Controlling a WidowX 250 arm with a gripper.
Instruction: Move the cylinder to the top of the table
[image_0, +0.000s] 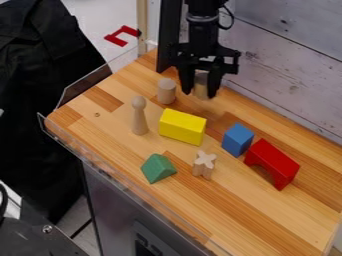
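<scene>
The black gripper (200, 87) hangs down at the top of the camera view, above the back part of the wooden table (260, 215). It is partly open around a light wooden cylinder (201, 86), which stands upright between its two fingers and is partly covered by them. Whether the cylinder's base touches the wood, I cannot tell. A second short wooden cylinder (166, 91) stands upright just left of the gripper, apart from it.
A wooden peg figure (139, 117) and a yellow block (182, 126) are in front of the gripper. Farther forward are a green block (158, 168) and a wooden cross-shaped piece (204, 164). A blue block (237, 139) and red arch (272, 163) lie right. A plank wall (287, 65) borders the back.
</scene>
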